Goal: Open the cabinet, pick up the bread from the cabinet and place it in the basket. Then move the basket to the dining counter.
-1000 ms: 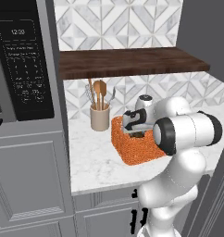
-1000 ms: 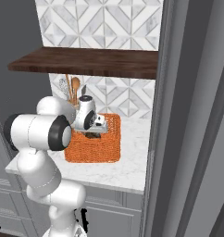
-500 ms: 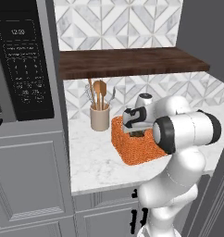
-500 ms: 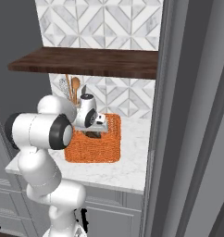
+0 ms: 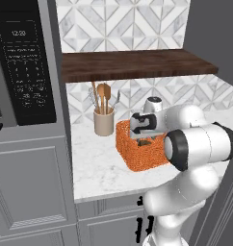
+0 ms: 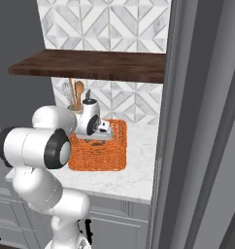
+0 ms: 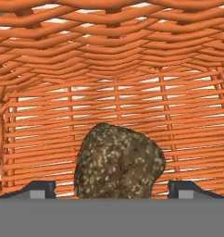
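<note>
My fingers [image 7: 112,190] stand spread wide on either side of the bread [image 7: 118,161], which rests inside the basket [image 5: 137,153] on the marble surface [image 5: 97,168], apparently let go for delivery.

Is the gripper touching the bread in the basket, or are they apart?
Apart. In the hand view both fingertips stand clear of the bread, with orange basket weave visible between each tip and the roll.

Black microwave [image 5: 24,62] sits in the tall grey unit on the left. A beige utensil crock [image 5: 103,122] with wooden spoons [image 5: 104,96] stands on the marble tabletop [image 5: 99,170], far back against the patterned tile backsplash [image 5: 123,21].
</note>
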